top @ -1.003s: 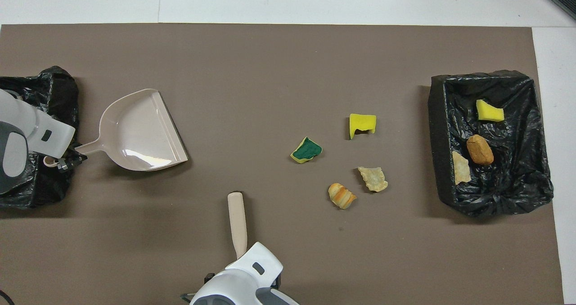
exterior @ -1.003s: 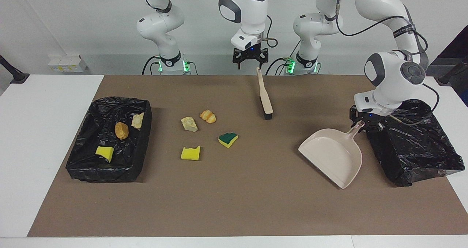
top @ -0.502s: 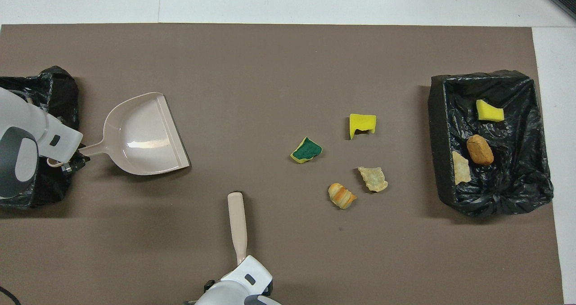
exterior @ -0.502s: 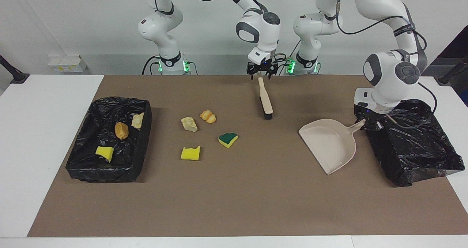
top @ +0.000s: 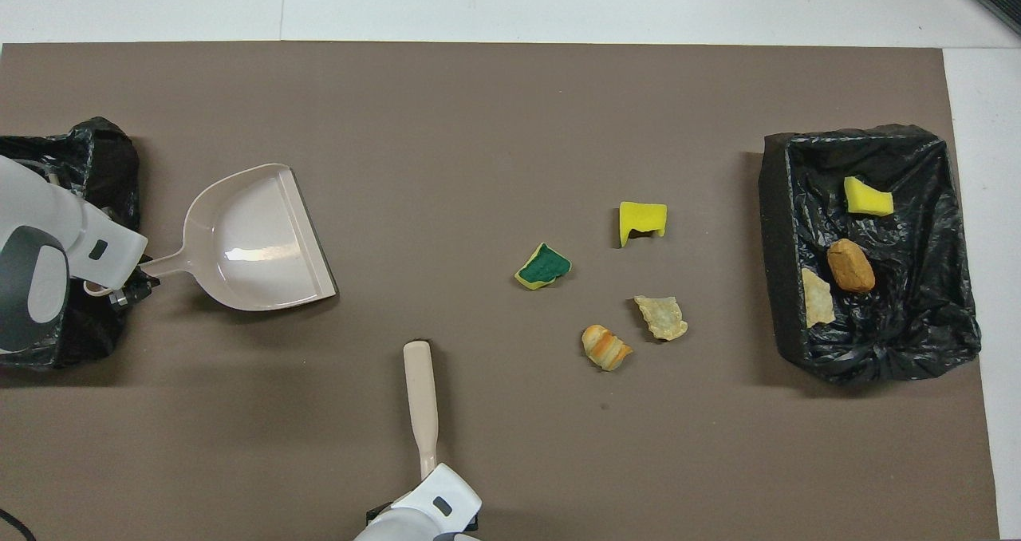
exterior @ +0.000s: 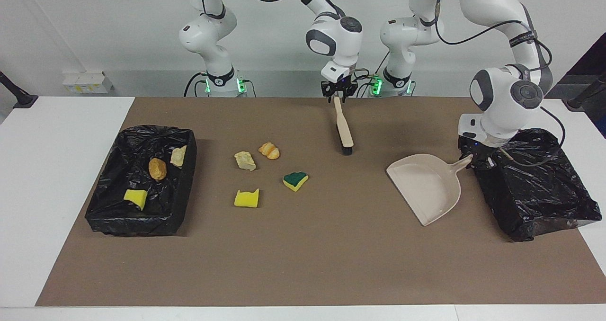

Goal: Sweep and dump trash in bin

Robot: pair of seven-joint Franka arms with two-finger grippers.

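Observation:
Four scraps of trash lie on the brown mat: a yellow sponge bit [exterior: 246,198], a green-topped sponge [exterior: 295,181], a pale lump [exterior: 245,160] and an orange bread-like lump [exterior: 269,150]. Three more sit in the black-bagged bin [exterior: 185,188] at the right arm's end. The beige brush [exterior: 343,129] lies nearer the robots, and my right gripper [exterior: 338,96] is closing on its handle's end. My left gripper [exterior: 469,160] is shut on the handle of the beige dustpan [exterior: 428,186], whose mouth faces the scraps.
A second black-bagged bin [exterior: 535,188] stands at the left arm's end, right beside the dustpan's handle and under the left hand. The mat [top: 478,126] ends in white table on every side.
My right gripper came down onto the brush handle's end and is closing on it. The left gripper turned the dustpan and drew it a little toward the robots.

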